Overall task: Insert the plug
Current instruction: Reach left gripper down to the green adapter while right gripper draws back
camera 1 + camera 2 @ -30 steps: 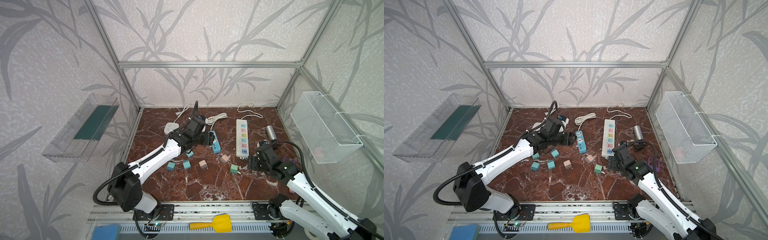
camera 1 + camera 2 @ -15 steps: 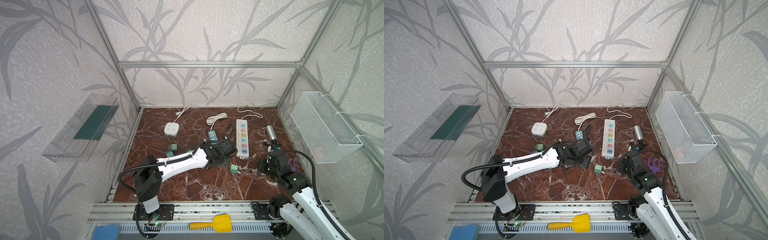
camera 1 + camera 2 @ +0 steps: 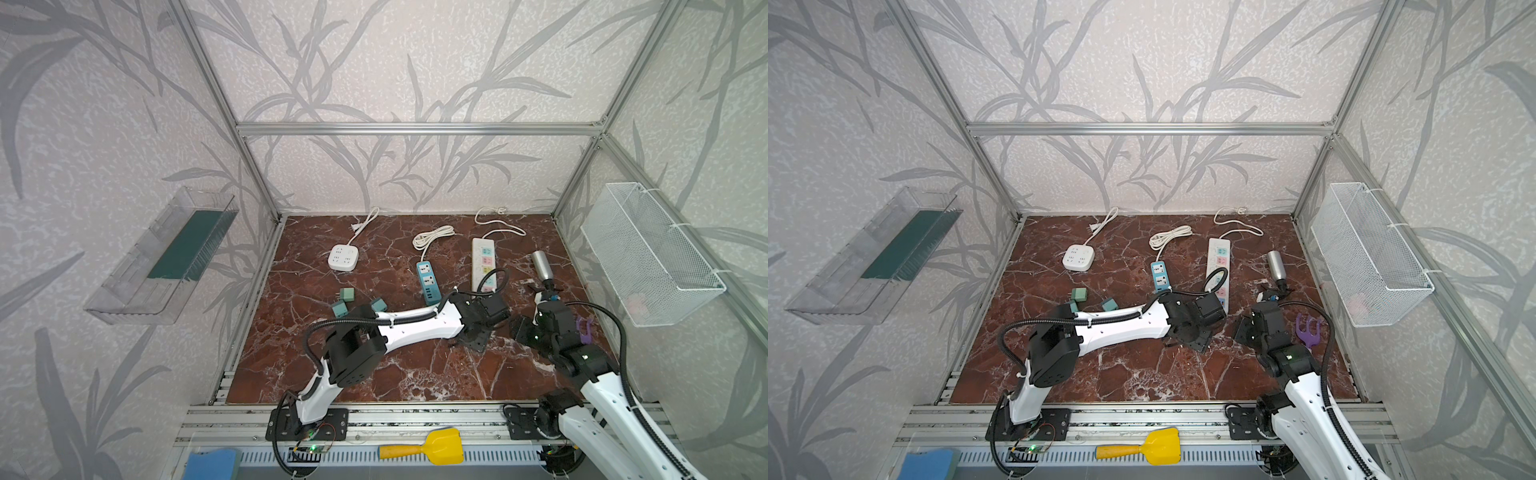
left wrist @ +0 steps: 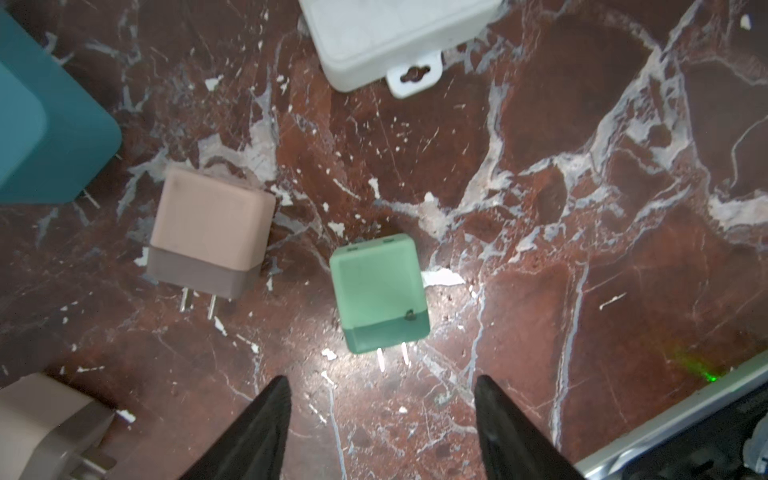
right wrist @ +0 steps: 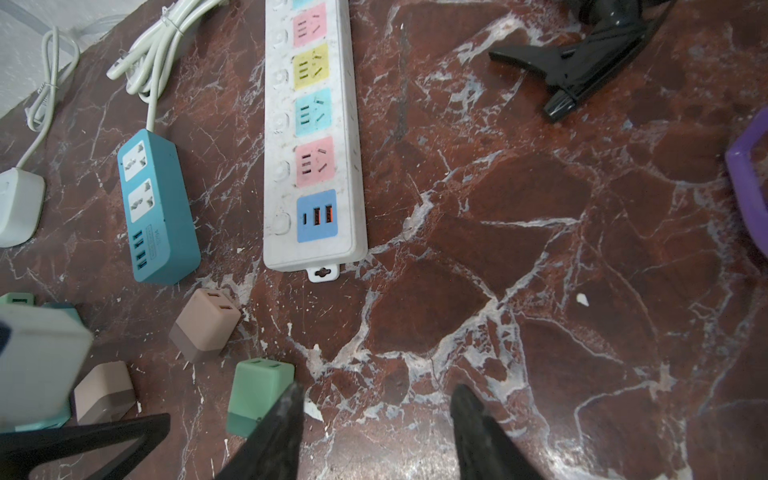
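Note:
A mint-green plug [image 4: 380, 293] lies flat on the marble floor, its two prongs pointing toward my left gripper [image 4: 380, 386], which hangs open just short of it. A pink plug [image 4: 210, 232] lies beside it. The same green plug [image 5: 257, 390] lies below and beyond one finger of my open right gripper [image 5: 378, 392], which holds nothing. The long white power strip [image 5: 313, 137] with coloured sockets and the teal strip [image 5: 156, 208] lie beyond the plugs. In both top views the left gripper [image 3: 471, 338] reaches across the middle and hides these plugs; the right gripper [image 3: 519, 328] faces it closely.
Teal plugs [image 3: 347, 294] lie at centre left and a white square socket block [image 3: 343, 257] at the back. A silver spray bottle [image 3: 541, 266] and a purple piece [image 3: 584, 330] sit by the right arm. A wire basket [image 3: 648, 257] hangs on the right wall.
My left arm has swung from the back left by the teal strip across to the plugs near the white strip's end. The right gripper stayed at the front right, shifting only slightly.

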Action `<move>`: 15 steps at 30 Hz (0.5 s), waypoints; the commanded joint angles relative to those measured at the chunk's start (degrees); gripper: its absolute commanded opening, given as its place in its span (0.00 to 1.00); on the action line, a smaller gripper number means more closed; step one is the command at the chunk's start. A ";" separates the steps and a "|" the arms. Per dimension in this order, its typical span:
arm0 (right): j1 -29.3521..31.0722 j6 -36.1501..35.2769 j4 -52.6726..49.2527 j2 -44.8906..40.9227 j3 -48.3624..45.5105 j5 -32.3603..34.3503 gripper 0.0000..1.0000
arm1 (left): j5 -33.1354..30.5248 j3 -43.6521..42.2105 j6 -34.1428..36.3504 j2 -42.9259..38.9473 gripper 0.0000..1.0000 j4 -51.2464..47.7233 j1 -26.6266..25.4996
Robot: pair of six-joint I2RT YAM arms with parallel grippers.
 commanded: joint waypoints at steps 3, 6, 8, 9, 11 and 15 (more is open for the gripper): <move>-0.38 -0.31 0.75 -0.19 -0.90 -0.45 0.63 | -1.75 5.08 -0.44 4.85 0.72 -5.95 0.54; -0.38 -0.48 0.97 -0.16 -1.13 -0.84 0.63 | -0.20 5.75 -0.32 6.27 0.71 -5.46 0.45; -0.39 -0.34 1.54 -0.30 -1.49 -1.39 0.64 | 0.16 5.84 -0.19 7.06 0.70 -5.21 0.43; -0.38 -0.19 1.94 -0.26 -1.65 -1.80 0.64 | 0.34 5.98 -0.14 7.46 0.70 -5.04 0.45; -0.38 0.20 2.73 -0.25 -2.17 -2.41 0.64 | 0.30 5.97 -0.06 8.22 0.68 -4.97 0.50; -0.42 0.13 3.48 -0.06 -2.50 -3.01 0.64 | -1.29 5.15 0.12 8.72 0.65 -3.64 0.47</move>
